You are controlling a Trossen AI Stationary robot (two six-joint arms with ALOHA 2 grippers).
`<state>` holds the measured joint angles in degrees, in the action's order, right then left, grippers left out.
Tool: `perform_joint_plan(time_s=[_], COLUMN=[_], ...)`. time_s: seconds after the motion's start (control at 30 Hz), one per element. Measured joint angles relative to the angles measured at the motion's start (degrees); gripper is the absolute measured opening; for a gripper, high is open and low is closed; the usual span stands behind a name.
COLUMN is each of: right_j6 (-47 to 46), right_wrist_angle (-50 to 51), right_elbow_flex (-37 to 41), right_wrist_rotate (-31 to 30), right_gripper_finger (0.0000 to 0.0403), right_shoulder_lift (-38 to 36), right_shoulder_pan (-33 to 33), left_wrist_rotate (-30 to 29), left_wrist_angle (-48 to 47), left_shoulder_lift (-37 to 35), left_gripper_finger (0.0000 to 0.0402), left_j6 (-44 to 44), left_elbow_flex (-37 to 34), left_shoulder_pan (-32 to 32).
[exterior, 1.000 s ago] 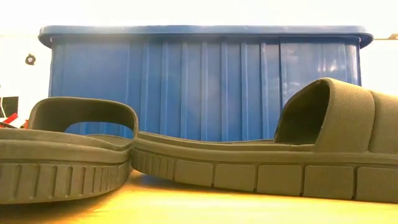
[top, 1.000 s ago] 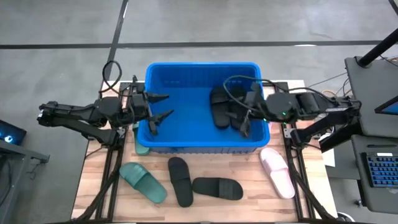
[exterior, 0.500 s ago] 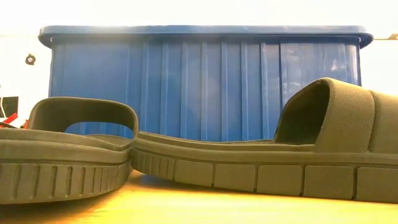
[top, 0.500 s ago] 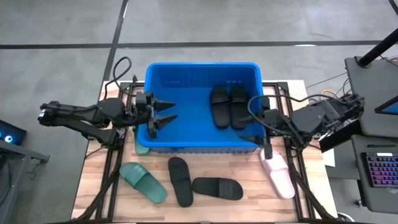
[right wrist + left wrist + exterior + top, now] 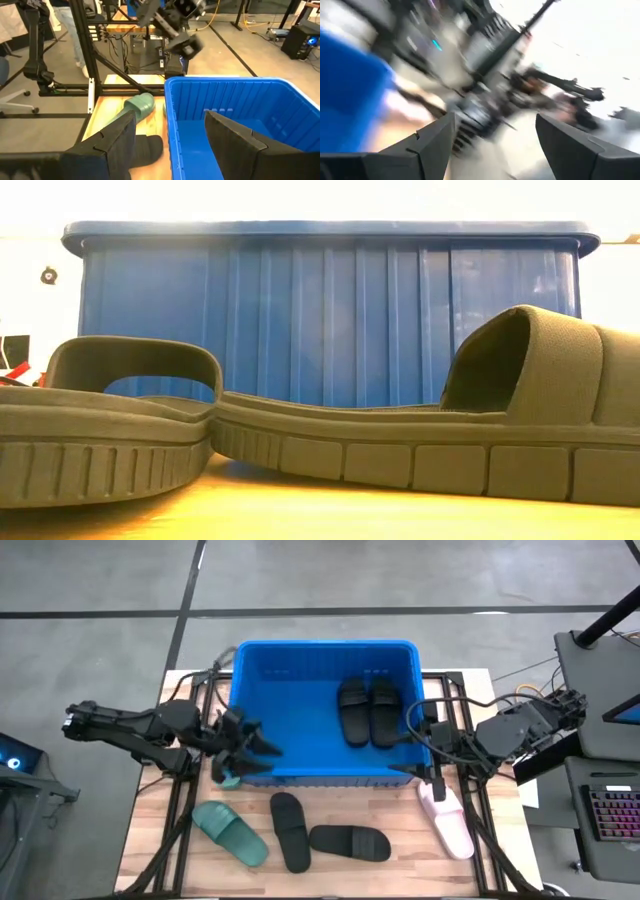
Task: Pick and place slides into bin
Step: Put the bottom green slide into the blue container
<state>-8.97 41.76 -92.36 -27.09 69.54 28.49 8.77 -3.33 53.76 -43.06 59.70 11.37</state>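
On the table (image 5: 400, 865), your bin (image 5: 300, 710) sits at the far middle, with two black slides (image 5: 363, 712) lying side by side inside it toward its right half. You've got more slides outside, on the wood in front of the bin: a sage green one (image 5: 230, 831) at front left, two black ones at front center, one (image 5: 290, 830) lengthwise and one (image 5: 350, 842) crosswise, and a pale pink one (image 5: 446, 819) at front right. Another green slide (image 5: 226, 778) peeks out just beside the bin's front-left corner.

Your left gripper (image 5: 250, 751) is at that front-left corner, over the bin's left wall and close to the peeking green slide; jaws spread, nothing between them. Left wrist view is motion-blurred, but both fingers (image 5: 432, 145) show apart and empty.

Your right gripper (image 5: 418, 756) is at the bin's front-right corner, just above the pink slide's far end; jaws spread, holding nothing. Right wrist view looks across the bin's interior, with the green slide and a black one beyond its rim.

Low view: two dark slides (image 5: 420, 445) heel to heel in front of the bin's blue wall.
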Motion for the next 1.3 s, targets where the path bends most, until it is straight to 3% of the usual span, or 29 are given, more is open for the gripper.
perform_joint_plan(time_s=[0.13,0.27,0.4,0.57,0.83,1.0,1.3], right_j6=[0.84,1.96,2.45,3.18,3.62,3.18,3.47], right_wrist_angle=[0.0,0.0,0.0,0.04,0.56,1.71,1.84], right_elbow_flex=[0.0,0.0,0.0,0.15,0.35,0.37,0.39], right_wrist_rotate=[0.0,-0.01,-0.02,-0.49,-1.51,-1.53,-1.58], right_gripper_finger=[0.0226,0.0226,0.0226,0.0226,0.0226,0.0226,0.0226], right_shoulder_lift=[0.0,0.0,0.0,0.0,0.0,0.0,0.0], right_shoulder_pan=[0.0,0.0,0.0,0.0,0.0,0.0,0.0], left_wrist_rotate=[8.88,12.16,12.22,9.68,4.61,4.4,3.7], left_wrist_angle=[-7.96,-22.67,-34.45,-39.51,-46.24,-49.33,-66.56], left_shoulder_lift=[0.21,0.1,0.37,2.18,13.38,20.98,31.14], left_gripper_finger=[0.0263,0.0263,0.0263,0.0259,0.0232,0.0222,0.0221], left_j6=[-13.82,-24.17,-28.85,-33.11,-34.62,-37.76,-45.29], left_elbow_flex=[-0.04,-0.04,0.44,0.31,1.82,3.43,11.05], left_shoulder_pan=[2.11,5.07,8.48,13.57,20.33,23.63,28.23])
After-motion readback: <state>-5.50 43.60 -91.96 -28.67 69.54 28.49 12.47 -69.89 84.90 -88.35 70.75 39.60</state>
